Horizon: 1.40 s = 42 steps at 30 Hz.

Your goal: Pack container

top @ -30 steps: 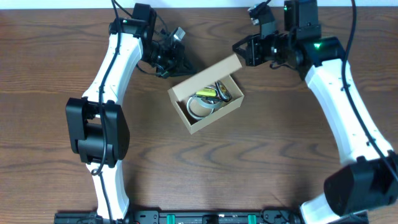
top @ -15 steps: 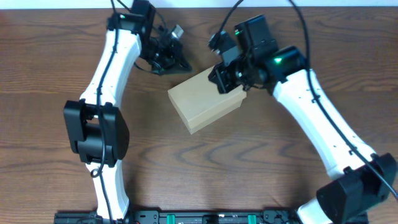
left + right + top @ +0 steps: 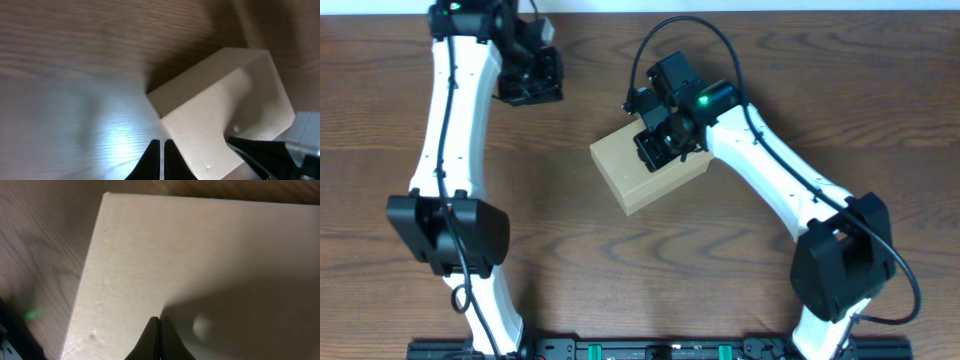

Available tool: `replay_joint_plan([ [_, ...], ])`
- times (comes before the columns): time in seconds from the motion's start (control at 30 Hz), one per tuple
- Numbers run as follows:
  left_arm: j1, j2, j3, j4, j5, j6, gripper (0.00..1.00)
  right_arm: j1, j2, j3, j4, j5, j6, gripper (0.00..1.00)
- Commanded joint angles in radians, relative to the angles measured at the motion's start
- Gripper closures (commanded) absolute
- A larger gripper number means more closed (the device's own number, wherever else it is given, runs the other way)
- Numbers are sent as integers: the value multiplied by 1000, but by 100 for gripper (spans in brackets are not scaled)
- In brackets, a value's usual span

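Fingers of right gripper: closed tip to tip, gripping nothing, resting on the lid of container.

Container: flap down flat, contents hidden, skewed near the middle of table.

Step, as judged: pressing the flap shut; packing close to finished.

Handling advice: press straight down, tips together, near the flap's free edge; no sideways shove, to avoid sliding the light box.

Left gripper: fingers likewise closed, empty, well apart at the far left, camera trained on a box corner.

Obstruction: none visible around the box.
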Motion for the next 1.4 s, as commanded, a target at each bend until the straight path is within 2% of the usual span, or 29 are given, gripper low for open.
replay_joint_plan([
  [0.0, 40, -37, 22, -24, -41, 17, 94, 34, 42, 6, -3, 33, 10, 99],
  [0.37, 101, -75, 22, -41, -26, 16, 94, 61, 203, 6, 74, 99, 81, 99],
  [0.57, 101, -75, 22, -39, -26, 16, 95, 61, 214, 8, 133, 152, 105, 99],
  [0.77, 104, -85, 22, -40, -26, 16, 94, 60, 147, 11, 101, 119, 103, 99],
  [1.1, 129, -193, 22, -34, -27, 5, 95, 27, -76, 11, 98, 156, 70, 97],
  [1.17, 129, -225, 22, -34, -27, 5, 89, 18, -120, 11, 93, 156, 70, 87],
  [1.2, 129, -240, 22, -34, -27, 5, 80, 12, -140, 11, 91, 156, 69, 79],
  [1.23, 129, -254, 22, -34, -27, 5, 67, 7, -159, 11, 92, 156, 66, 56],
  [1.27, 129, -271, 22, -33, -27, 5, 29, 0, -181, 11, 93, 158, 66, 32],
  [1.3, 129, -285, 22, -34, -27, 5, 2, -6, -198, 11, 94, 158, 66, 3],
  [1.37, 129, -312, 22, -34, -27, 6, 5, -17, -228, 11, 100, 174, 67, 1],
])
